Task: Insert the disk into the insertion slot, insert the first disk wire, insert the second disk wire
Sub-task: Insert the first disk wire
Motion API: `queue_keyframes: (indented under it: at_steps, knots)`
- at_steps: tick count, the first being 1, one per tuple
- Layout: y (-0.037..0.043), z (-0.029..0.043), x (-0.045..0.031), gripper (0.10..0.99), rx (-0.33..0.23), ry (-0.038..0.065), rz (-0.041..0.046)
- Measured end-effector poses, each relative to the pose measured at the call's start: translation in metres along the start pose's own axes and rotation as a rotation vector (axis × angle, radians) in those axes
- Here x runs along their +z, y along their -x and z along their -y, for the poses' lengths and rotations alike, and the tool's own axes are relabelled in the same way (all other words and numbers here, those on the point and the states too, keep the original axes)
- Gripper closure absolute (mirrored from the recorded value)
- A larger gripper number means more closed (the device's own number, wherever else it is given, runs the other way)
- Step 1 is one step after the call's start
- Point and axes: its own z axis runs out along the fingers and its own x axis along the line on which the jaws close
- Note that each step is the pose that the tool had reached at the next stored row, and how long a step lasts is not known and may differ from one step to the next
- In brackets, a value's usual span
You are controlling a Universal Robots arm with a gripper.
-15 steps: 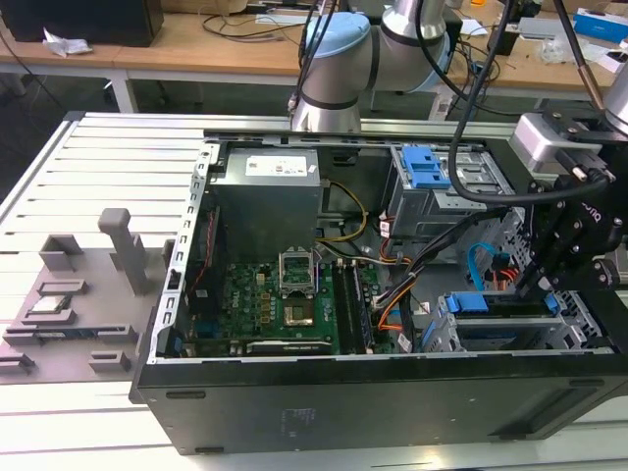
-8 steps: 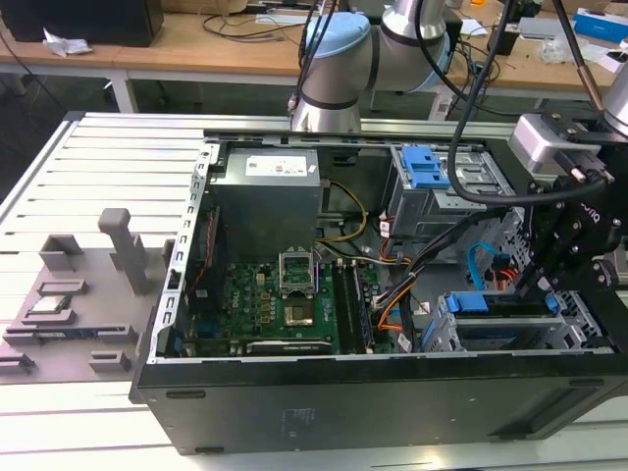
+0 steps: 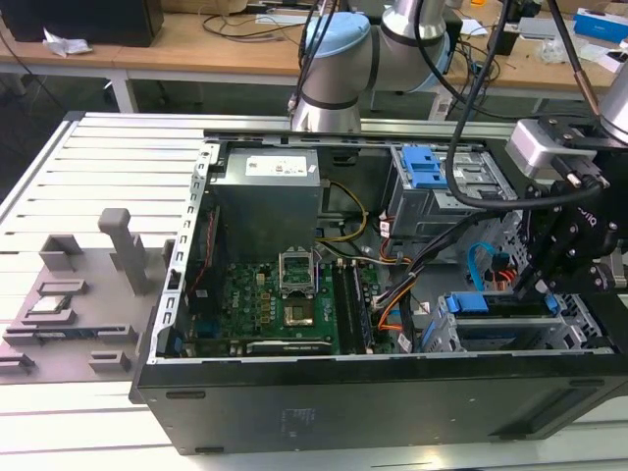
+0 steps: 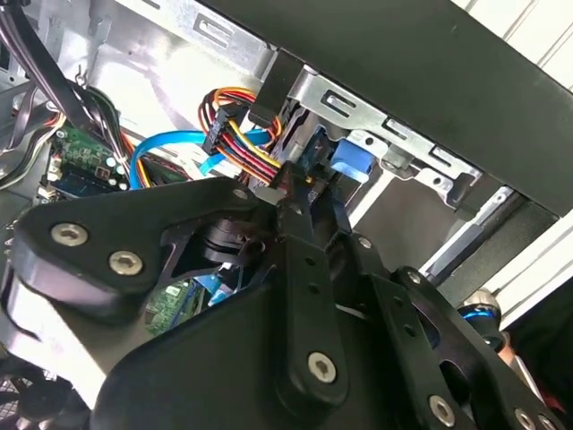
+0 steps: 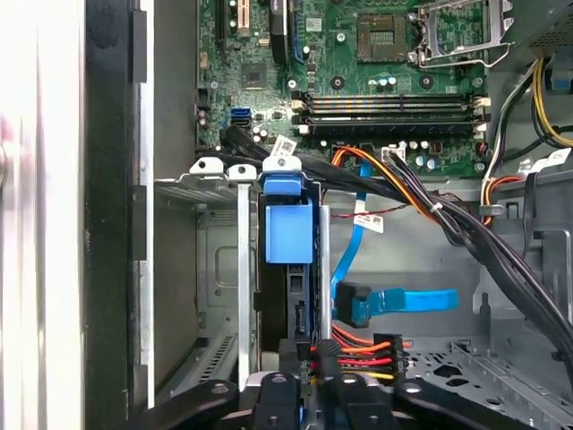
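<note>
An open computer case (image 3: pixel 373 402) lies on its side on the slatted tabletop (image 3: pixel 108 167), with the arm reaching into the end on the exterior view's right. The disk (image 5: pixel 288 233) is seated in the insertion slot (image 3: pixel 442 334), its blue carrier handle facing the motherboard (image 5: pixel 358 72). The claw (image 5: pixel 309 363) sits at the disk's opposite end, closed on the connector of the multi-coloured disk wire (image 5: pixel 363 349). That wire's red, orange, yellow and black strands run off sideways from the fingertips. The blue disk wire (image 5: pixel 407 300) lies loose just beside the disk, its connector apart from the drive. A thick bundle of black cables (image 5: pixel 501 260) crosses the case floor between the motherboard and the claw, crowding the working space. The taller grey bay with a blue latch (image 3: pixel 424 186) stands beyond the slot, next to the power supply (image 3: pixel 267 196). A grey fixture (image 3: pixel 83 294) rests on the tabletop, right beside the case.
</note>
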Motion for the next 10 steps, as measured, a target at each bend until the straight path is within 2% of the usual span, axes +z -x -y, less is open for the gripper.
queue_keyframes:
  at_steps: [2,5,6,7,8,10]
  knots:
    - [-0.0002,-0.0002,-0.005,0.843,0.0,0.0,-0.0006]
    - [0.0011,-0.0009,-0.0198,0.843,0.0,0.0,-0.0006]
    - [0.0036,-0.0013,-0.0288,0.843,0.0,0.0,-0.0008]
    - [0.0053,-0.0016,-0.0362,0.859,0.0,0.0,-0.0012]
    - [0.0065,-0.002,-0.0437,0.98,0.0,0.0,-0.0012]
    - [0.0066,-0.0023,-0.0527,0.98,0.0,0.0,-0.0016]
